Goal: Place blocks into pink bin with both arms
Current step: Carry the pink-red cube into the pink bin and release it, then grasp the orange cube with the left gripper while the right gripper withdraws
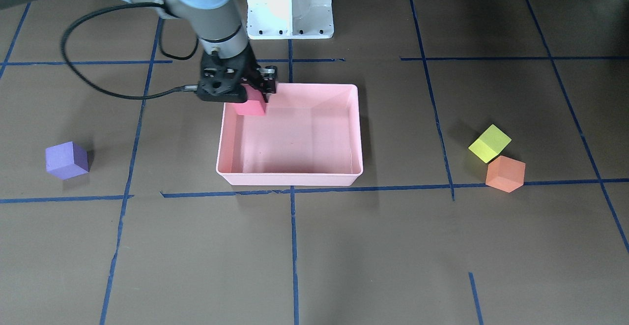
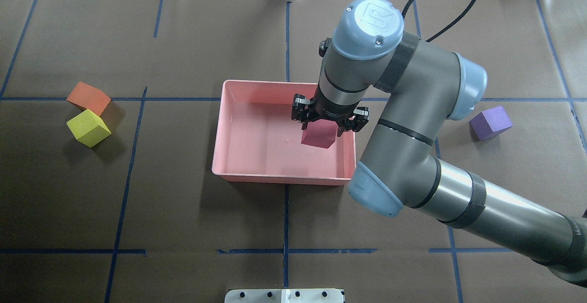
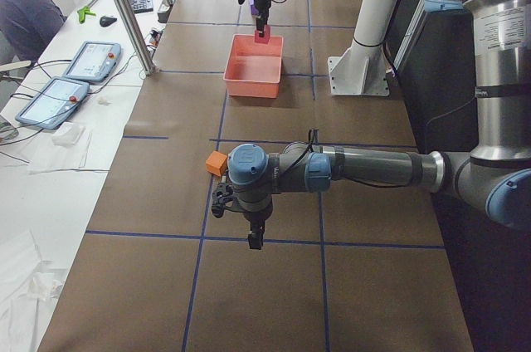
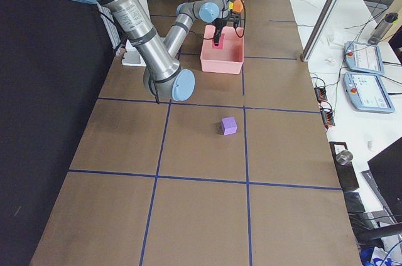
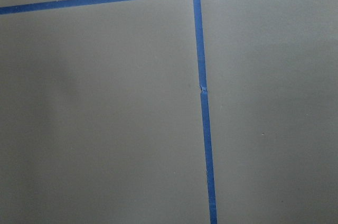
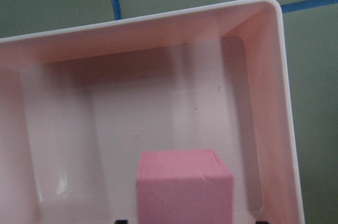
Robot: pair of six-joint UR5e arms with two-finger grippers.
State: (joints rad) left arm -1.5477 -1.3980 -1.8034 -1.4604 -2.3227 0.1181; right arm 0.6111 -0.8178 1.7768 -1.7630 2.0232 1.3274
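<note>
My right gripper (image 2: 322, 124) is opening to let go of the red block (image 2: 318, 136) well above the floor of the pink bin (image 2: 279, 178), near the bin's right end. The red block also shows in the front view (image 1: 250, 105) and the right wrist view (image 6: 185, 187). The purple block (image 2: 490, 123) lies on the table to the bin's right. The orange block (image 2: 88, 97) and the yellow-green block (image 2: 88, 128) touch each other far left. My left gripper (image 3: 254, 240) shows only in the left side view, near the orange block (image 3: 216, 163); I cannot tell if it is open.
The white pedestal (image 1: 290, 5) stands at the robot's side of the bin (image 1: 290, 180). Blue tape lines cross the brown table. The left wrist view shows only bare table and tape. An operator sits at a side desk (image 3: 33, 3).
</note>
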